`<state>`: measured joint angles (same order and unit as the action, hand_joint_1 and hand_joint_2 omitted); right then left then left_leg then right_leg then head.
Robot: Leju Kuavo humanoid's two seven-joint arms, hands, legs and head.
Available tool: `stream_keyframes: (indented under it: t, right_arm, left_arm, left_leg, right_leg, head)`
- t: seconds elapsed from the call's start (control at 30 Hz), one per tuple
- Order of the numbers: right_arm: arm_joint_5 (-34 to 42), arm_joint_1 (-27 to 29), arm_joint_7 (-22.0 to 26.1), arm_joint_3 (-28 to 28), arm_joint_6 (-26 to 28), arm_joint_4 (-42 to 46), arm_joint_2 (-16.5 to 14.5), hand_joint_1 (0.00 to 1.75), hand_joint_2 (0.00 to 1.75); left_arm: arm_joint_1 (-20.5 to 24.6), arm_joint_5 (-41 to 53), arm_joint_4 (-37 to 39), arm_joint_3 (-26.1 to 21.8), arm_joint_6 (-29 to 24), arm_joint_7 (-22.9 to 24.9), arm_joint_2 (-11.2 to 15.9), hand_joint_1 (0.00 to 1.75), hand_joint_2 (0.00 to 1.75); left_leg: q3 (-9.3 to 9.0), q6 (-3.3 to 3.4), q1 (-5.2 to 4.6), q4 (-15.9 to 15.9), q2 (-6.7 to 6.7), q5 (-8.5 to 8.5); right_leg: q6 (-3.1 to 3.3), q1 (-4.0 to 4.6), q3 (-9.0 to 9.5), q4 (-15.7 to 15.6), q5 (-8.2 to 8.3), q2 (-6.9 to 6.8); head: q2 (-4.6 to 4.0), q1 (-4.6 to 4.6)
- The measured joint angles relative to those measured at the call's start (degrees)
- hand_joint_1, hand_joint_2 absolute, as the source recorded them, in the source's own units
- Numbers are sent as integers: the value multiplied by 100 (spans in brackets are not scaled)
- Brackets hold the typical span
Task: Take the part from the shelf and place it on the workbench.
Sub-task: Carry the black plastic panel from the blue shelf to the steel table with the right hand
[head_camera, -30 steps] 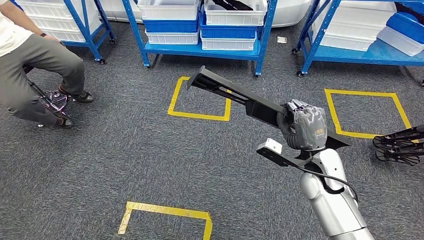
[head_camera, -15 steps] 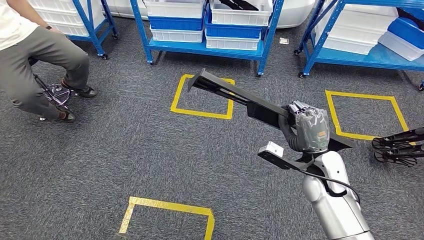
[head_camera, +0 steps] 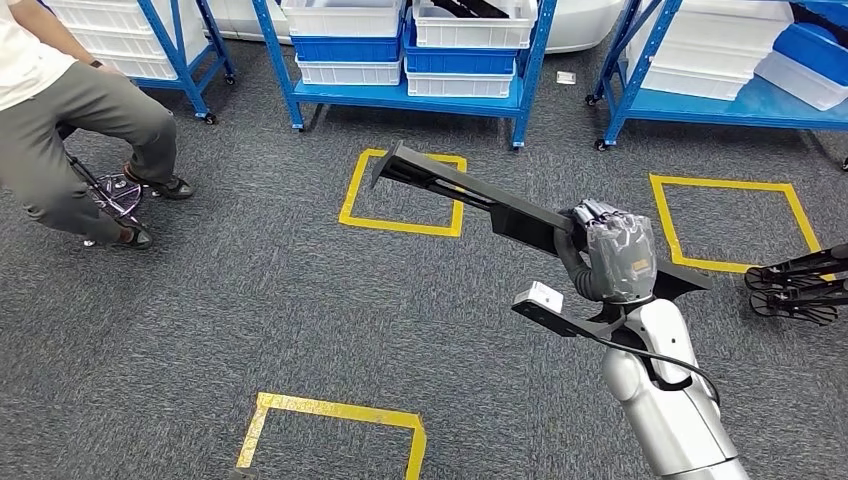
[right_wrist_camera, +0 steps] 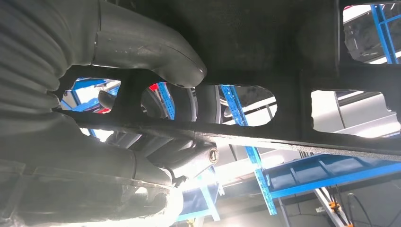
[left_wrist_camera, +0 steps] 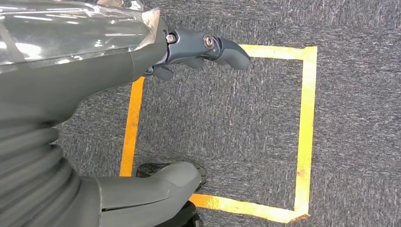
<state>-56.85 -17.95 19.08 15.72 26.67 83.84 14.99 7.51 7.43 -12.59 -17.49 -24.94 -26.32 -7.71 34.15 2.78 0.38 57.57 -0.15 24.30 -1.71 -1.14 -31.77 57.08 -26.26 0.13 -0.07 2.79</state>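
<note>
A long black frame-like part juts out over the carpet, slanting up and away to the left from my right hand, which grips it near its nearer end. In the right wrist view the part crosses close in front, its cut-outs showing blue shelving behind, and my thumb wraps over it. My left hand hangs above the grey carpet with its fingers and thumb apart, holding nothing.
Blue shelves with white and blue bins stand at the back, another shelf at the right. A person sits on a stool at the left. Yellow tape squares mark the carpet. A black wheeled base lies at the right.
The whole view has shifted a little, so the camera has moved. My right hand keeps the same hold on the part.
</note>
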Motion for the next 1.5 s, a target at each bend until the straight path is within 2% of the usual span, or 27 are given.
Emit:
stream_keyframes:
  t: [0.17, 0.23, 0.27, 0.33, 0.37, 0.4, 0.43, 0.5, 0.53, 0.57, 0.6, 0.67, 0.73, 0.77, 0.87, 0.9, 0.93, 0.97, 1.03, 1.1, 1.2, 1.27, 1.33, 1.4, 1.43, 1.47, 1.5]
  right_arm:
    - [-4, -7, 4, 1, 1, 1, 2, 168, 175]
    - [-4, -20, 7, -1, 2, 3, 13, 168, 175]
    - [-4, -25, 8, -3, 2, 3, 23, 168, 175]
    - [-4, -20, 10, -4, 2, 1, 47, 168, 175]
    - [-4, -8, 11, -4, 2, -1, 56, 168, 175]
    - [-4, 3, 11, -4, 2, -2, 62, 168, 175]
    - [-4, 10, 11, -4, 2, -2, 68, 168, 175]
    - [-4, 9, 11, -4, 2, -2, 86, 168, 175]
    - [-4, 9, 11, -3, 2, -2, 95, 168, 175]
    - [-4, 9, 12, -3, 3, -1, 106, 168, 175]
    - [-4, 15, 12, -3, 3, 1, 112, 168, 175]
    - [-5, 31, 12, -2, 4, 4, 119, 168, 175]
    - [-7, 42, 10, 0, 4, 13, 119, 168, 175]
    - [-8, 44, 8, 0, 4, 20, 120, 168, 175]
    - [-9, 62, 2, 0, 0, 33, 120, 168, 175]
    - [-9, 74, 0, 1, -1, 33, 120, 168, 175]
    - [-10, 84, -2, 1, -2, 33, 120, 168, 175]
    - [-11, 90, -4, 2, -3, 37, 120, 168, 175]
    - [-13, 90, -8, 1, -6, 54, 120, 168, 175]
    - [-18, 83, -11, 0, -8, 73, 124, 168, 175]
    - [-37, 89, -18, 1, -14, 93, 130, 168, 175]
    - [-48, 91, -30, -4, -16, 114, 142, 168, 175]
    - [-62, 102, -50, -8, -24, 123, 154, 168, 175]
    - [-82, 132, -64, -6, -31, 125, 157, 168, 175]
    - [-91, 145, -69, -5, -32, 125, 157, 168, 175]
    - [-97, 152, -72, -5, -33, 125, 158, 168, 175]
    - [-100, 153, -73, -6, -33, 128, 159, 168, 175]
  left_arm:
    - [0, 11, -1, 0, -28, -15, 7, 0, 175]
    - [1, 16, -2, -1, -29, -36, 1, 0, 175]
    - [2, 16, -2, -1, -29, -46, -2, 0, 175]
    - [-4, 15, -2, -2, -31, -62, -9, 0, 175]
    - [-12, 15, -1, -2, -31, -68, -11, 0, 175]
    - [-22, 15, -1, -2, -31, -74, -14, 0, 175]
    - [-29, 15, 0, -2, -31, -80, -15, 0, 175]
    - [-35, 17, -1, -2, -31, -93, -21, 0, 175]
    - [-33, 20, -1, -2, -31, -97, -22, 0, 175]
    - [-33, 24, -1, -2, -30, -101, -24, 0, 175]
    - [-36, 27, -1, -2, -29, -102, -24, 0, 175]
    - [-49, 32, -1, -2, -28, -102, -22, 0, 175]
    - [-56, 33, 0, -2, -27, -102, -15, 0, 175]
    - [-55, 35, 0, -2, -25, -102, -13, 0, 175]
    - [-53, 39, 0, -2, -22, -103, -14, 0, 175]
    - [-54, 39, 0, -2, -21, -103, -14, 0, 175]
    - [-55, 39, 0, -2, -20, -103, -13, 0, 175]
    - [-54, 39, 0, -2, -17, -103, -11, 0, 175]
    - [-46, 41, 0, -2, -13, -104, -4, 0, 175]
    - [-35, 50, 0, -2, -6, -110, 4, 0, 175]
    - [-32, 63, 0, -2, 13, -114, 7, 0, 175]
    - [-27, 68, 0, -3, 24, -114, 6, 0, 175]
    - [-21, 80, 0, -4, 31, -114, 3, 0, 175]
    - [-22, 90, 0, -4, 34, -113, -4, 0, 175]
    - [-24, 93, 0, -4, 35, -112, -8, 0, 175]
    - [-24, 95, 0, -4, 35, -111, -11, 0, 175]
    - [-24, 96, 0, -4, 35, -111, -14, 0, 175]
  left_leg:
    - [8, 14, -5, -34, -4, -30]
    - [-37, 30, 18, -169, -8, -110]
    - [-52, 36, 33, -228, -11, -149]
    - [-29, 38, 36, -251, -30, -181]
    - [-15, 28, 36, -249, -47, -188]
    - [-5, 18, 37, -246, -67, -194]
    - [1, 7, 40, -238, -90, -199]
    - [18, -31, 54, -189, -146, -192]
    - [41, -64, 50, -147, -177, -180]
    - [72, -100, 43, -105, -202, -171]
    - [105, -136, 31, -73, -221, -170]
    - [152, -189, 28, -49, -241, -190]
    - [227, -232, 49, 84, -190, -87]
    - [320, -252, 60, 300, -139, 63]
    - [805, -302, 74, 1439, -20, 644]
    - [892, -299, 75, 1664, -10, 710]
    - [865, -282, 74, 1661, -6, 667]
    - [718, -251, 70, 1422, -4, 532]
    - [248, -147, 41, 607, 29, 225]
    - [-14, -66, -12, 119, 64, 106]
    - [-33, -16, -40, 19, 49, 68]
    - [-62, 32, -15, -87, 32, -4]
    - [-66, 58, -4, -134, 11, -42]
    - [-50, 61, -5, -130, -24, -49]
    - [-47, 58, -4, -125, -49, -50]
    - [-46, 52, -1, -114, -76, -49]
    - [-45, 37, 3, -92, -109, -41]
  right_leg:
    - [-41, 12, -5, -26, 22, -12]
    - [-49, 26, -80, 99, -70, -16]
    - [-33, 30, -189, 324, -199, -16]
    - [-5, 11, -532, 1097, -556, -14]
    - [-19, 4, -682, 1444, -681, -14]
    - [-54, -7, -751, 1623, -726, -14]
    - [-109, -23, -691, 1541, -664, -14]
    - [-232, -73, -284, 771, -364, 7]
    - [-253, -78, -89, 383, -236, 35]
    - [-236, -71, 34, 127, -156, 57]
    - [-194, -59, 74, 20, -128, 76]
    - [-91, -49, 44, 53, -102, 59]
    - [-4, -79, 28, 61, -69, 33]
    - [44, -88, 21, 57, -53, 19]
    - [123, -43, -12, 60, -34, -21]
    - [129, -24, -21, 61, -31, -35]
    - [133, -7, -24, 61, -28, -49]
    - [133, 8, -23, 61, -29, -60]
    - [130, 40, -16, 58, -28, -78]
    - [118, 66, -23, 54, -23, -102]
    - [67, 63, -45, 46, -15, -135]
    - [49, 60, -159, 254, -147, -112]
    - [69, 42, -466, 908, -459, -72]
    - [41, 20, -779, 1583, -686, -52]
    - [-6, 6, -812, 1660, -675, -48]
    - [-67, -12, -723, 1479, -565, -45]
    - [-132, -37, -528, 1081, -386, -27]
  head:
    - [1, 0]
    - [1, 8]
    - [1, 17]
    - [1, 43]
    - [0, 55]
    - [-1, 64]
    - [-1, 67]
    - [-1, 76]
    - [0, 87]
    - [1, 100]
    - [1, 103]
    - [1, 87]
    - [1, 62]
    - [1, 47]
    - [0, 4]
    - [0, -1]
    - [1, -4]
    - [1, -10]
    - [0, -16]
    - [0, -8]
    - [0, -6]
    - [0, 9]
    - [1, 38]
    - [1, 61]
    - [1, 66]
    - [1, 71]
    - [1, 75]
